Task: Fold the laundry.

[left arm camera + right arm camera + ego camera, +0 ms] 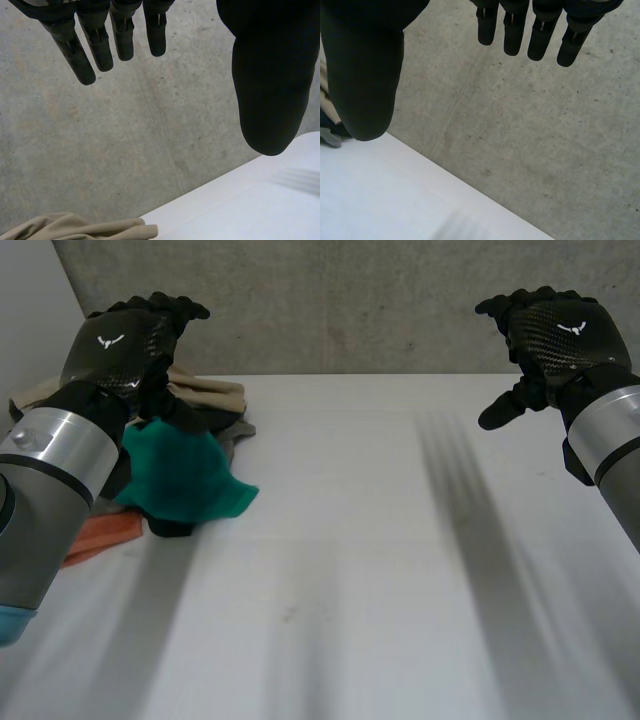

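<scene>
White tabletop, concrete floor beyond. Left hand hovers over the unsorted laundry pile at the tabletop's left side, fingers straight, holding nothing. Right hand hangs well apart, fingers released. No item appears folded; the whole task is judged outstanding.

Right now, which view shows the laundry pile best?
The head view: most of the laundry pile shows, teal cloth on top. The left wrist view catches its beige cloth; the right wrist view, a sliver.
</scene>
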### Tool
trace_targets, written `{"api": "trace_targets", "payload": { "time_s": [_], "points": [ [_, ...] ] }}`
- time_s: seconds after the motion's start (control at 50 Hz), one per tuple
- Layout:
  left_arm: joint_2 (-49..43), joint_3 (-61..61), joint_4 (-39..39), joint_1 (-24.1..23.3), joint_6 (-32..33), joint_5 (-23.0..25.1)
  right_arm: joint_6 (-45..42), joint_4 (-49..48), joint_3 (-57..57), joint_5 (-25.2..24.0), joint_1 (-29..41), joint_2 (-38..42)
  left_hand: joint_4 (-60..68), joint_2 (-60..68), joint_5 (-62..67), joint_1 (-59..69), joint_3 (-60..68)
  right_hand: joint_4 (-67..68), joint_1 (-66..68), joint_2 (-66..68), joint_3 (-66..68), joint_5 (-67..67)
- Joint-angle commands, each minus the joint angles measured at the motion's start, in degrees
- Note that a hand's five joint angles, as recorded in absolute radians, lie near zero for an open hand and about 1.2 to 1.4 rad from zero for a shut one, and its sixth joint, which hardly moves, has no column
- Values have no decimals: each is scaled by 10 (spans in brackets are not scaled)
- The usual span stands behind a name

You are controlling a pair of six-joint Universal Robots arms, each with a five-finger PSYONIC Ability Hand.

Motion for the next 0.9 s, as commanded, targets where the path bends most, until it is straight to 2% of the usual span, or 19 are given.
{"api": "trace_targets", "payload": {
  "time_s": [0.02,0.32,0.4,0.46,0.56,0.64,0.7,0.8,0.84,0.86,0.88,0.9],
  "points": [
    [-5,-1,0,8,-1,-1,-1,-2,4,19,2,1,-60,-60,-58,-58,-59,-60,-55,-54,-61,-56],
    [-5,5,0,18,1,-1,-3,-2,3,21,1,1,-60,-60,-58,-58,-59,-60,-55,-54,-61,-56],
    [-7,15,2,51,16,0,-4,-2,2,21,1,1,-60,-60,-58,-58,-59,-60,-55,-54,-61,-56],
    [-27,25,7,84,67,3,-5,-2,0,19,1,1,-60,-60,-58,-58,-59,-60,-55,-54,-61,-56],
    [-106,62,9,130,216,8,-6,0,-1,15,-1,1,-60,-60,-58,-58,-59,-60,-55,-54,-61,-56],
    [-173,98,8,167,307,12,-10,3,-1,13,-1,1,-60,-60,-58,-58,-59,-60,-55,-54,-61,-56],
    [-220,120,9,185,330,24,-15,3,0,13,0,1,-60,-60,-58,-58,-59,-60,-55,-54,-61,-56],
    [-311,194,7,209,331,86,-17,3,1,13,3,1,-47,-47,-44,-44,-45,-60,-55,-54,-61,-56],
    [-331,209,8,213,331,94,-17,3,2,13,4,1,-28,-28,-25,-26,-27,-60,-55,-54,-61,-56],
    [-342,217,9,215,330,97,-17,3,3,13,4,1,-5,-5,-2,-2,-4,-60,-55,-54,-61,-56],
    [-361,236,9,218,330,101,-17,3,4,13,4,1,126,125,128,128,127,-60,-55,-54,-61,-56],
    [-368,243,8,218,329,101,-17,3,4,13,4,2,193,193,196,196,195,-60,-55,-54,-61,-56]
  ]
}}
